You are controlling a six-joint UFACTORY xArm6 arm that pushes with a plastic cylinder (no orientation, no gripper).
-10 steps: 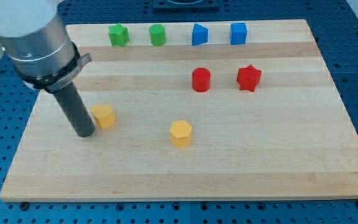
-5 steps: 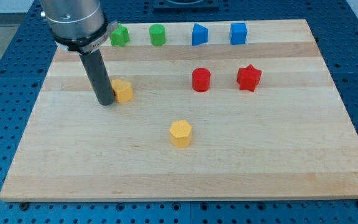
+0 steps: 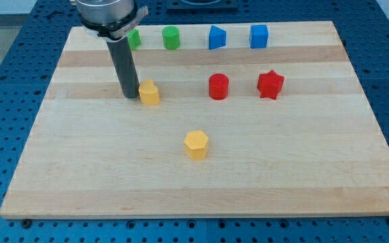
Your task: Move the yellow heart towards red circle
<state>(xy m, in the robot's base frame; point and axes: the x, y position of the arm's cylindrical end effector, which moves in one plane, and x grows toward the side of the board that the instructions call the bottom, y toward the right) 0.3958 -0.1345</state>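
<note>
The yellow heart (image 3: pixel 150 93) lies on the wooden board left of centre. My tip (image 3: pixel 132 96) stands right against its left side. The red circle (image 3: pixel 219 86) sits to the heart's right, about a hundred pixels away, roughly level with it and slightly higher in the view.
A red star (image 3: pixel 270 84) lies right of the red circle. A yellow hexagon (image 3: pixel 196 144) lies below centre. Along the view's top stand a green block (image 3: pixel 134 38) partly hidden by the rod, a green block (image 3: pixel 171 37) and two blue blocks (image 3: pixel 217 37) (image 3: pixel 258 36).
My tip has moved up and to the right, pushing the yellow heart from the lower left toward the red circle. The other blocks have not moved.
</note>
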